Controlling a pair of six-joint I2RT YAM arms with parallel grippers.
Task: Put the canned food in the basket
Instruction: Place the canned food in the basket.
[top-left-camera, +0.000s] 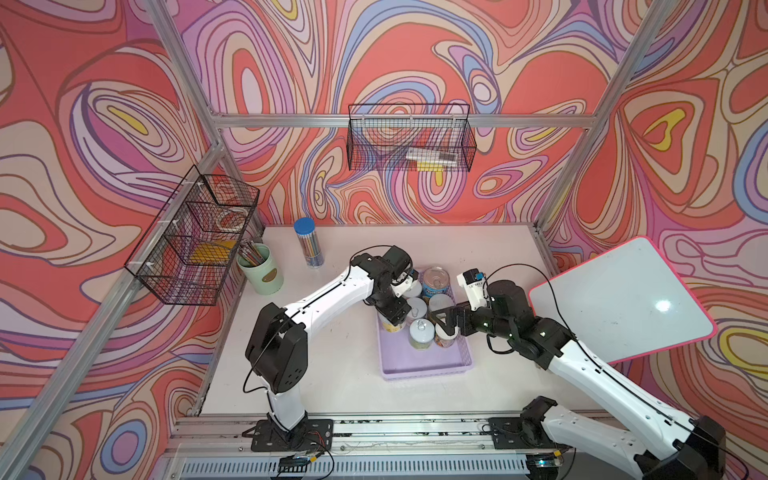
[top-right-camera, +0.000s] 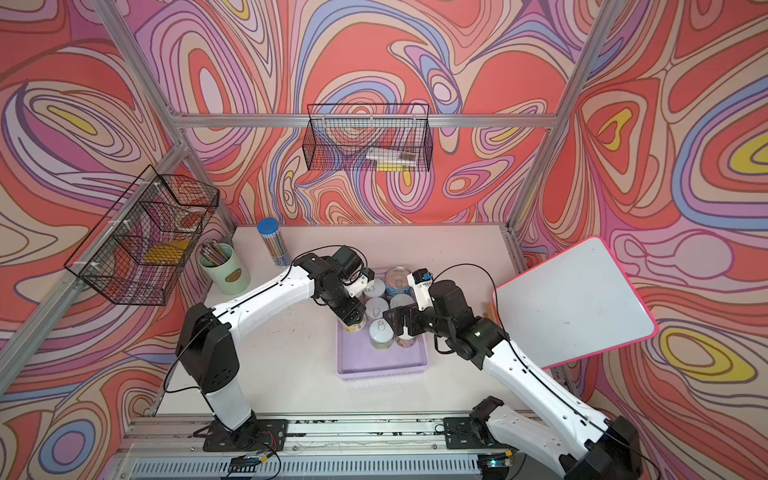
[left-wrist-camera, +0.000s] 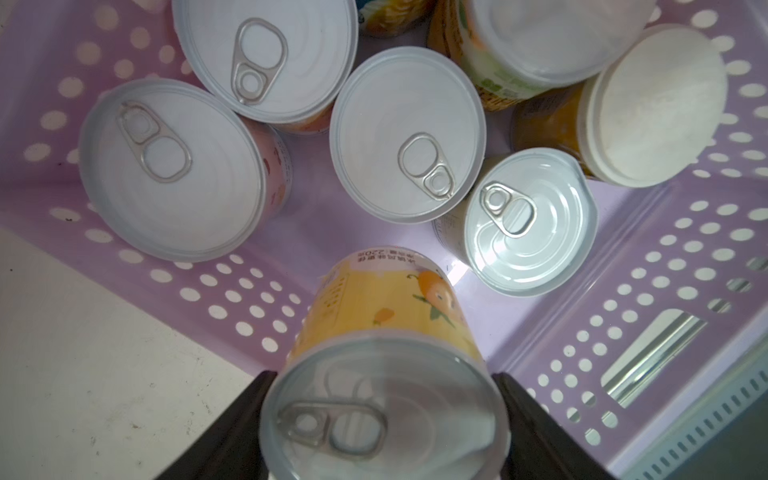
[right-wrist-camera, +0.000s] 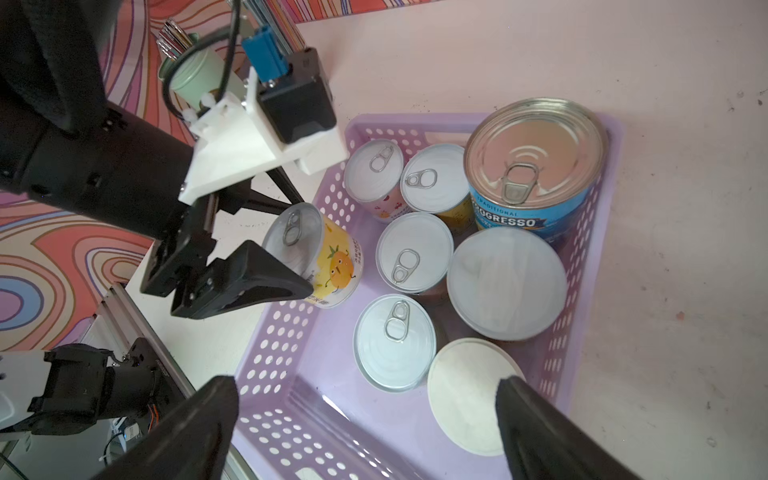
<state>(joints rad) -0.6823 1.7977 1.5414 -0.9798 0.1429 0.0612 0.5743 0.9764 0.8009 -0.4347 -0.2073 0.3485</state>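
Canned food (top-left-camera: 422, 332) is nearly all in. The left end effector (right-wrist-camera: 307, 248) clamps the yellow-labelled tin (right-wrist-camera: 336, 259) by its sides, tilted, at the basket (top-left-camera: 428, 368) wall, near mid-width in both top views. I cannot tell whether its base touches the floor. Seven other tins, including the blue-labelled tin (right-wrist-camera: 536, 216), stand upright, crowded toward the basket's upper end. My advice is to level the tin, lower it onto bare floor clear of its neighbours, and release only once it sits flat. The right end effector (right-wrist-camera: 363, 380) hangs wide and empty above the basket and should stay clear. The basket lies mid-desk (top-left-camera: 332, 374).
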